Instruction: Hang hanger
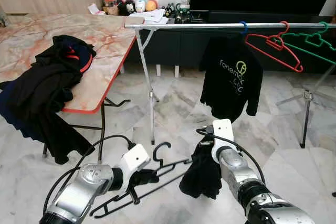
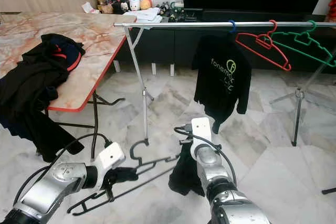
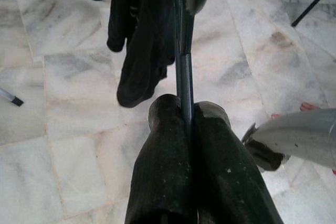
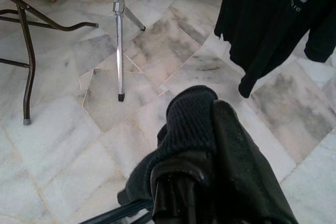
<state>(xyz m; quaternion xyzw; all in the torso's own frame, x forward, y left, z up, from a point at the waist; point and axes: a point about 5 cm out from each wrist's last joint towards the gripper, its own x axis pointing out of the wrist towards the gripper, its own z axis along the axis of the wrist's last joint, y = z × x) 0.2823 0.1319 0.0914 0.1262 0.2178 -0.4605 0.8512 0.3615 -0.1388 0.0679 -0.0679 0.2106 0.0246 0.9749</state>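
My left gripper (image 1: 148,178) is well above the floor, shut on the thin bar of a black hanger (image 1: 157,174) whose hook (image 1: 160,152) points up. In the left wrist view the fingers (image 3: 168,145) pinch that bar (image 3: 184,72). Just to the right, my right gripper (image 1: 203,148) is shut on a dark garment (image 1: 201,178) that droops from it beside the hanger's end. The right wrist view has the cloth (image 4: 186,119) bunched against the fingers (image 4: 236,145). The metal clothes rail (image 1: 199,25) runs well above both grippers.
On the rail hang a black printed T-shirt (image 1: 231,80), a red hanger (image 1: 273,45) and a green hanger (image 1: 311,43). A marble-top table (image 1: 105,51) at the left carries a heap of dark clothes (image 1: 47,87). The rail's legs (image 1: 151,98) stand on marble floor.
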